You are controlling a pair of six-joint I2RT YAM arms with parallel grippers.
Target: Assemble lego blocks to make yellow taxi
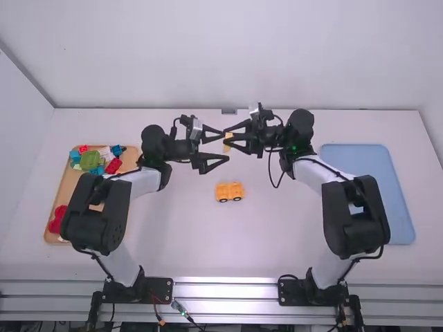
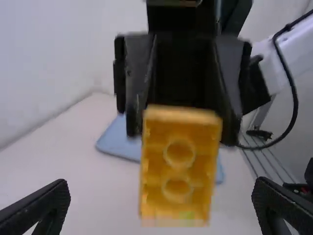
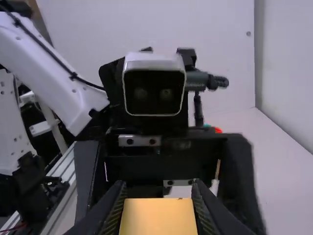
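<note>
White tabletop [image 1: 173,242], block [image 1: 227,147] in right hand [image 1: 230,140]

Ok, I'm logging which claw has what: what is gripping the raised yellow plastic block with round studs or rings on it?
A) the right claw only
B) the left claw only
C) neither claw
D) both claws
A: the right claw pinches the block from both sides, while the left claw's fingers stand wide apart.

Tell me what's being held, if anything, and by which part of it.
A yellow-orange block, gripped across its two long sides, near one end, by the right end effector. The left end effector is open and holds nothing.
</note>
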